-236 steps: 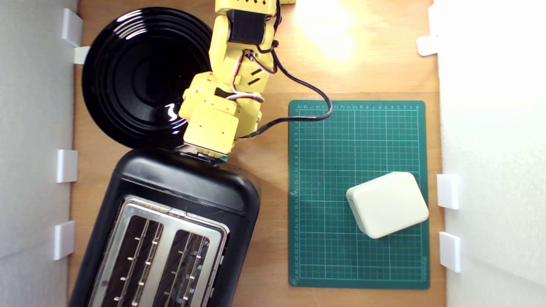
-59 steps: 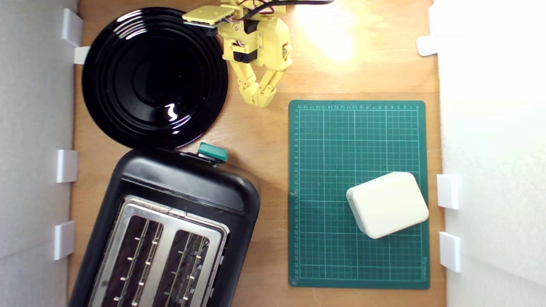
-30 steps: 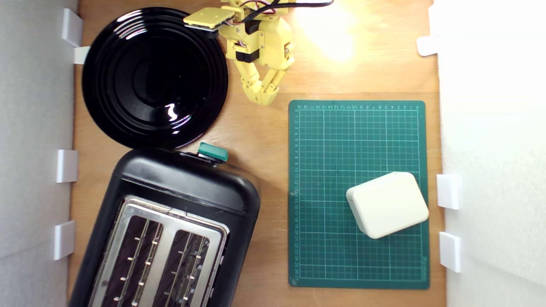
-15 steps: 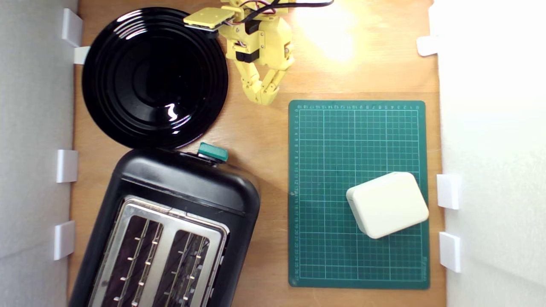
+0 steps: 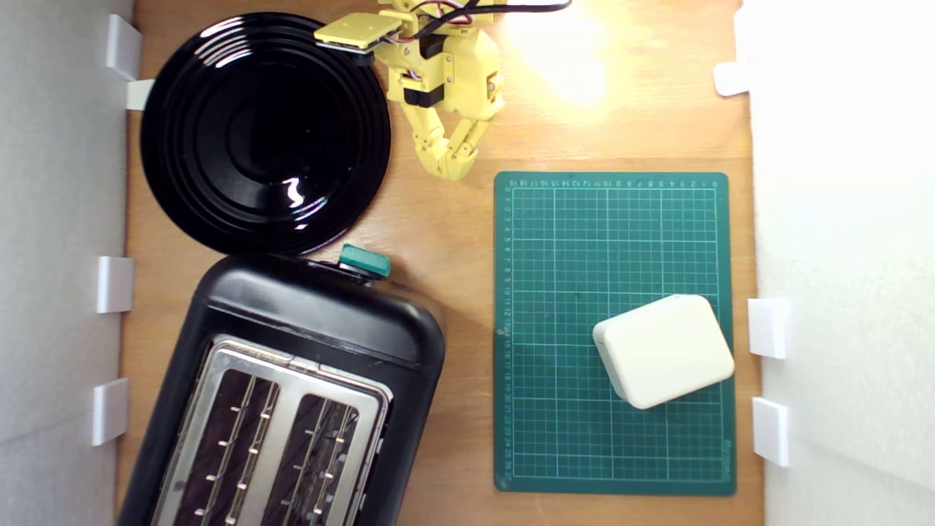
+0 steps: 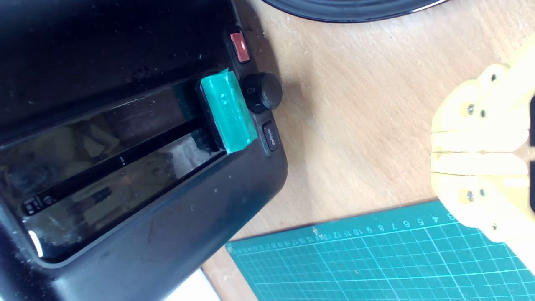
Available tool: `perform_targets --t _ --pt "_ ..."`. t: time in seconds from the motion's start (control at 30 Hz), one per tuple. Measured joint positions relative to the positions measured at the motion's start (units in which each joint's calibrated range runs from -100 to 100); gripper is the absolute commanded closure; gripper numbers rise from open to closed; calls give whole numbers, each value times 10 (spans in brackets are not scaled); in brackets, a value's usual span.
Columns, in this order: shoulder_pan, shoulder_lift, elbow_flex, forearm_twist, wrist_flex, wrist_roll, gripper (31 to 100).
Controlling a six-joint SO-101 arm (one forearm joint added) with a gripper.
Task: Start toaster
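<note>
**Claw parked clear of the toaster, lever knob at the low end of its slot**

Nearest the wrist camera, the yellow plastic claw (image 6: 476, 152) shows its two fingers pressed flat together with only a thin seam between them. It grips nothing and touches nothing. In the exterior view the claw (image 5: 454, 169) hangs over bare wooden worktop (image 5: 438, 219), its tips meeting in a point just off the top corner of the green gridded cutting mat (image 5: 613, 241).

Beyond it lies the large glossy black two-slot toaster (image 5: 307, 314), filling the lower part of the exterior view's left, with its silver slot plate (image 5: 292, 365) and wire guides open to the ceiling and nothing visible inside. The small teal-green lever knob (image 6: 228, 110) sits at the end of its long vertical slot nearest the worktop, beside a round black dial (image 6: 262, 92), a red button (image 6: 240, 47) and a small dark button (image 6: 271, 136). I judge the lever is already down, so the pressing step looks done and the arm is parked well apart from it.

Farther off, the round black ribbed plate (image 5: 263, 131) rests just behind the toaster's control end. On the mat, toward the exterior view's right, sits a small cream rounded box (image 5: 663, 351), out of the arm's path.
</note>
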Motion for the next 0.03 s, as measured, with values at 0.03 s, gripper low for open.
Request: perform_targets --t 0.03 --pt "0 0 0 0 0 0 988"
